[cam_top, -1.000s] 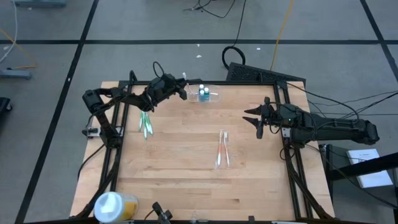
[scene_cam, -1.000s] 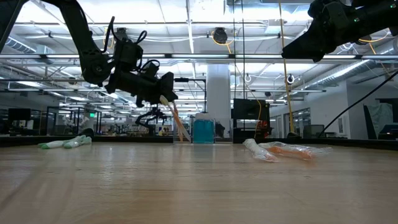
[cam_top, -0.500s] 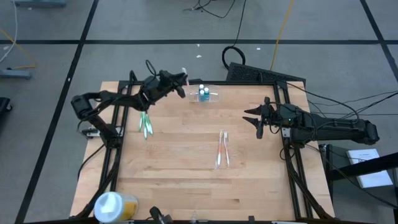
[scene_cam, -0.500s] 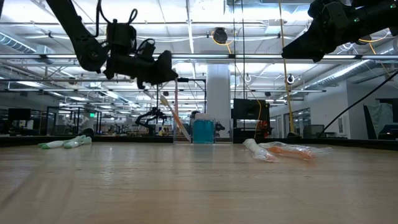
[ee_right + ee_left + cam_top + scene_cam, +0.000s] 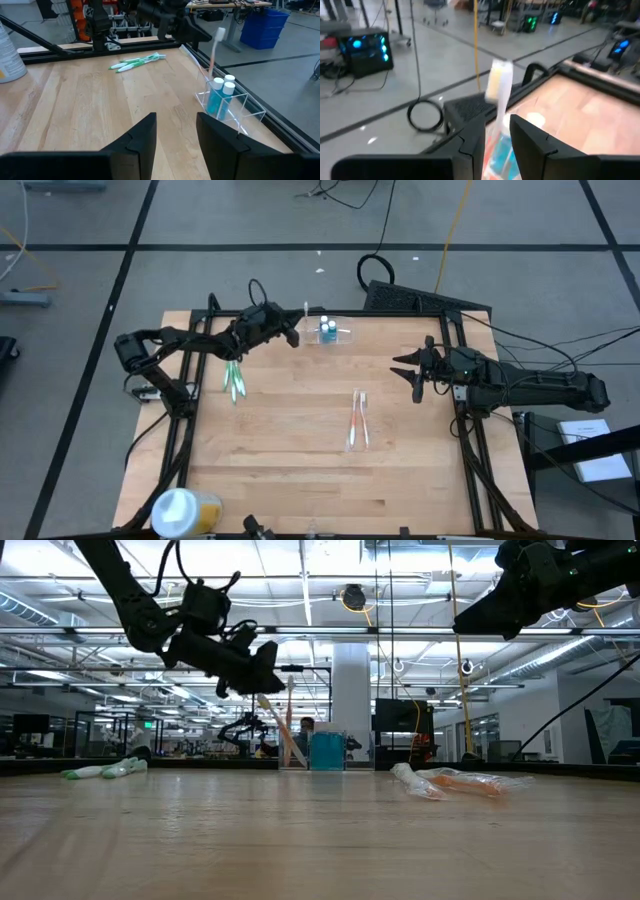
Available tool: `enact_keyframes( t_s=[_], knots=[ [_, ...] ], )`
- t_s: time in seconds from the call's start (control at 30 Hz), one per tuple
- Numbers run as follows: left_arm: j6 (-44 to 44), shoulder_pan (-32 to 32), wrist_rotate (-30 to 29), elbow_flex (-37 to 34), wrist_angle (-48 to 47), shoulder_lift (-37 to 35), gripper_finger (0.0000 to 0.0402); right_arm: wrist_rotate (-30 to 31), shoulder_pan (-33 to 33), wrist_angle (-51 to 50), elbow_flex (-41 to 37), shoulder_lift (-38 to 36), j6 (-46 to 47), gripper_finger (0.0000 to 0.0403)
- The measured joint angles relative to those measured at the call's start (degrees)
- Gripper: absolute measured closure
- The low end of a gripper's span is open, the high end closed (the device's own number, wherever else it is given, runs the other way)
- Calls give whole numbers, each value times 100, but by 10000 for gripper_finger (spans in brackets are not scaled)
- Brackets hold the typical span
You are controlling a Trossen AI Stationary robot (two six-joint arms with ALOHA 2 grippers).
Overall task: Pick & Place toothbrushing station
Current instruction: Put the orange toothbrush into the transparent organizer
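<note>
The toothbrushing station (image 5: 332, 334) is a small clear holder at the table's far edge, with three blue white-capped tubes (image 5: 220, 92) standing in it. A toothbrush (image 5: 215, 50) with a pale head and a pink-orange handle stands nearly upright, its lower end inside the holder. My left gripper (image 5: 293, 335) reaches toward it from the left and is part open, not holding it. A second brush (image 5: 280, 730) leans in the holder toward that gripper. My right gripper (image 5: 412, 375) hovers open and empty near the table's right edge. My left gripper is empty, with the upright toothbrush just beyond its fingertips. The fingers come nearly level from the table's left and stop short of the brush. The brush stands head up, with its lower end (image 5: 208, 77) down in the holder.
Green wrapped toothbrushes (image 5: 234, 380) lie at the left. An orange wrapped pair (image 5: 358, 420) lies right of the middle. A round white-and-yellow tub (image 5: 180, 510) stands at the near left corner. Bare wood lies between them.
My left gripper has risen a little beside the holder, staying part open. The upright brush has stayed nearly upright, with its lower end still at the holder. The second brush has kept its lean.
</note>
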Motion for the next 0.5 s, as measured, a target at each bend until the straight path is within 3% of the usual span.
enact_keyframes(
  t_s=[0.27,0.5],
  knots=[
    [244,4,-206,-1,-82,-15,304,-2,1,32,0,2,114,273],
    [394,-50,-160,-4,-39,-454,304,-2,0,28,0,0,133,273]
  ],
)
